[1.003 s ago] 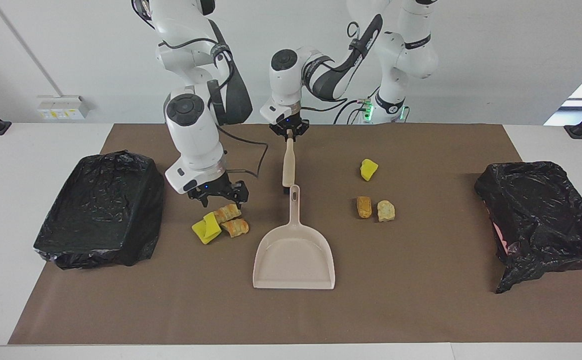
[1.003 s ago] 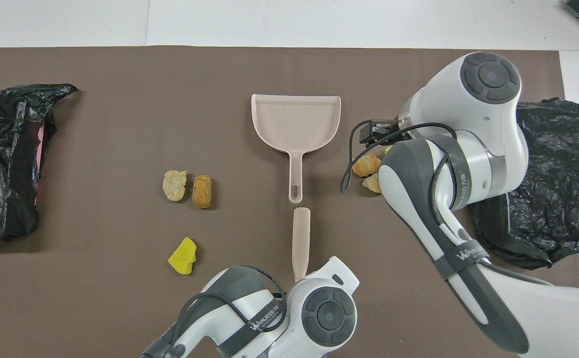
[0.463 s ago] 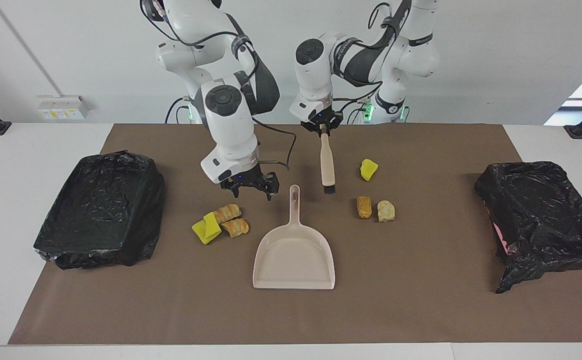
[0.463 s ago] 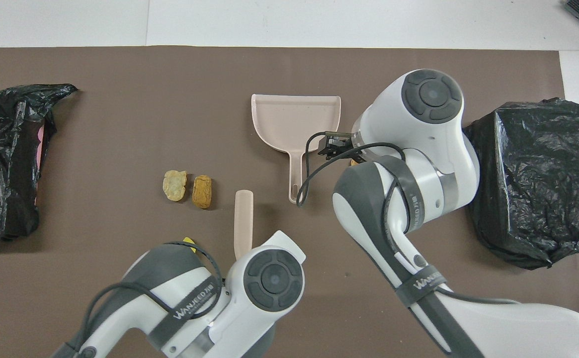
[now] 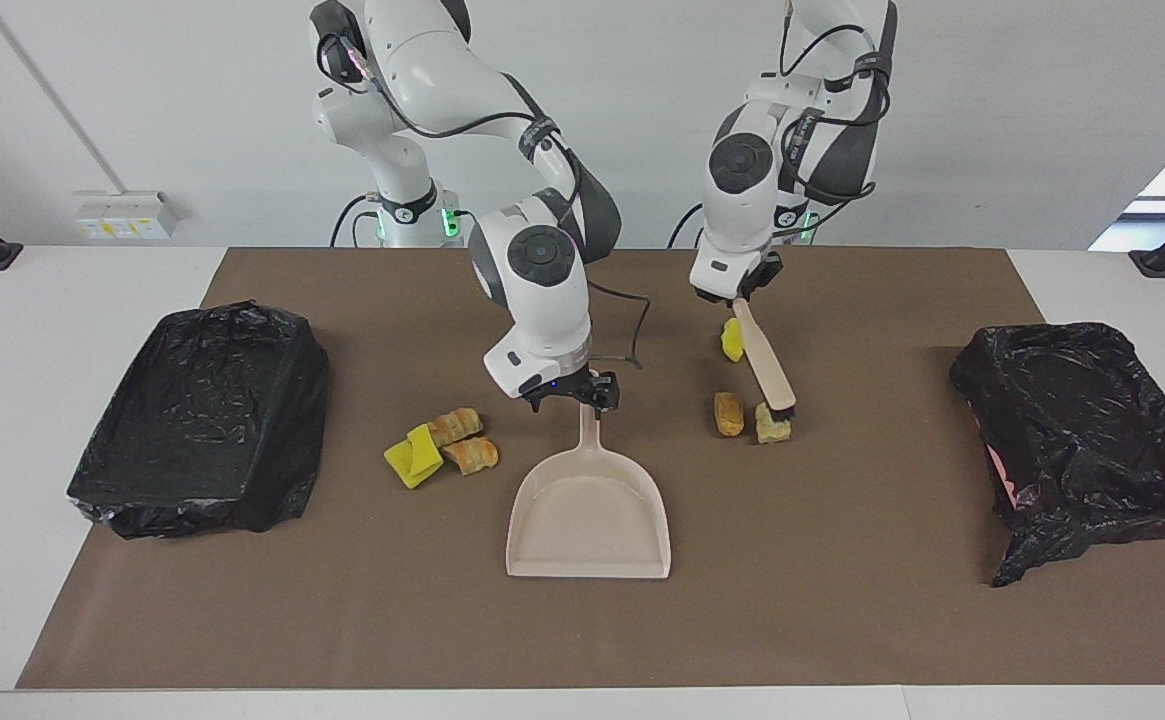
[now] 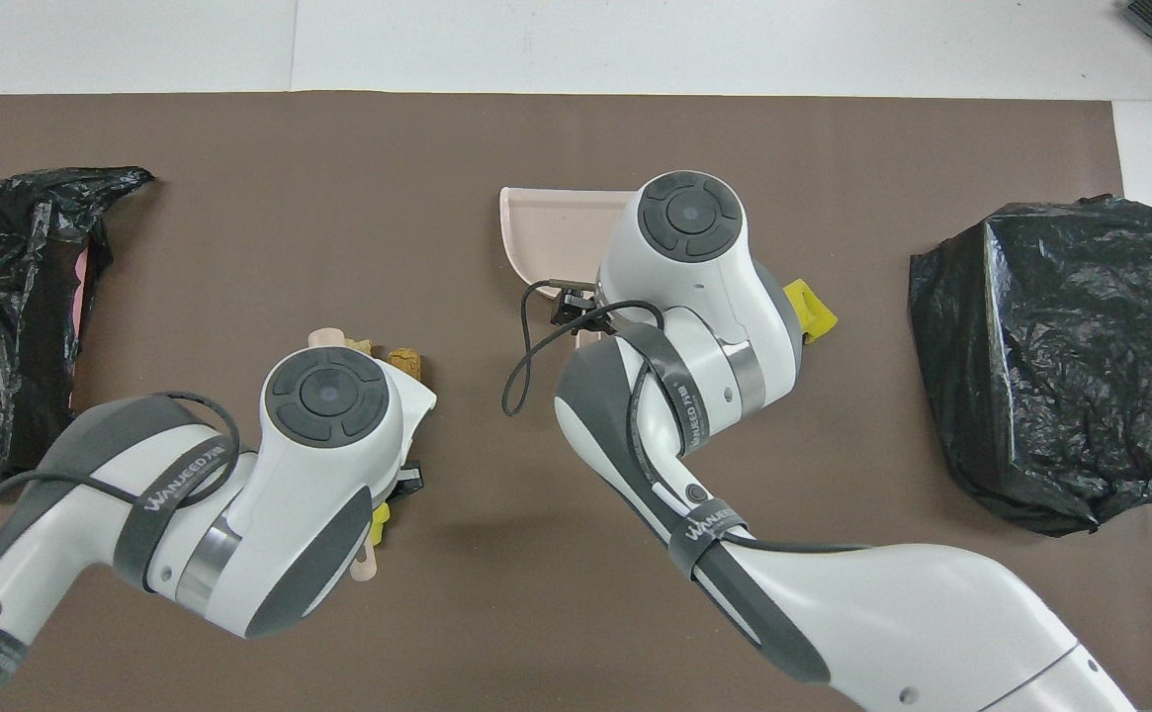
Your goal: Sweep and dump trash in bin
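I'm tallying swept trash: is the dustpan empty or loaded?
Empty: the dustpan shows only bare beige floor; all the trash lies on the mat.

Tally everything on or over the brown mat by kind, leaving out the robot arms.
yellow sponge pieces: 2
tan-to-brown bread-like chunks: 4
black bag-lined bins: 2
beige plastic dustpan: 1
beige-handled brush: 1
Total: 10

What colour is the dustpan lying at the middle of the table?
Pale beige-pink plastic dustpan, plain and unpatterned; it shows best in the facing view.
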Controlling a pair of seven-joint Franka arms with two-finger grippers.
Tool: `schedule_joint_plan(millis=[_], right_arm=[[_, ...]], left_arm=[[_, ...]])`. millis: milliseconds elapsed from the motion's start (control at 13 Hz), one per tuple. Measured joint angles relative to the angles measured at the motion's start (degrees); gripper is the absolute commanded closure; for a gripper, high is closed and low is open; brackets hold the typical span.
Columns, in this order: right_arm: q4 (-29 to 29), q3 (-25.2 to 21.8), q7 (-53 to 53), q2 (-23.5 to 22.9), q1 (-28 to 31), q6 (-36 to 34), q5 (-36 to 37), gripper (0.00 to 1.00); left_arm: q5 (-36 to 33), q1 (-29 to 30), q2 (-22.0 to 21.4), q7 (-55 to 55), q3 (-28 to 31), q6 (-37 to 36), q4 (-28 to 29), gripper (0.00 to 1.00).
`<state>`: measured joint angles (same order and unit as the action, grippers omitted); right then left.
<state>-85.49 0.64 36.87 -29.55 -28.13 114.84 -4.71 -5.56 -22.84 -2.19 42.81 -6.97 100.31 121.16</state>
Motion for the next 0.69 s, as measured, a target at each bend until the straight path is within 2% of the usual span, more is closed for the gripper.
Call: schedule_joint_plan(millis=[232,463,540,695], right_arm=[[0.3,0.4,0.7,-1.1,-1.8,1.9,0.0,0.00],[0.3,0.3,0.7,-1.4,-1.9,1.9,0.0,0.02],[0.2,0.3,0.6,-1.4,-1.7,1.9,0.0,0.08],[-0.2,0.3,0.5,-1.5,-1.6,1.9,0.0,0.30]], left_arm=[[-0.4,3.6,-0.5,0.1,0.0,-0.1,2.4,1.00],[-0.4,3.8,-4.1,3.2,-0.3,0.0,9.0,1.00],[0.3,3.8,-5.9,6.4,-0.5,0.0,11.3,1.00],[3.7,3.7,-8.3,11.8,-0.9,0.0,14.0,1.00]])
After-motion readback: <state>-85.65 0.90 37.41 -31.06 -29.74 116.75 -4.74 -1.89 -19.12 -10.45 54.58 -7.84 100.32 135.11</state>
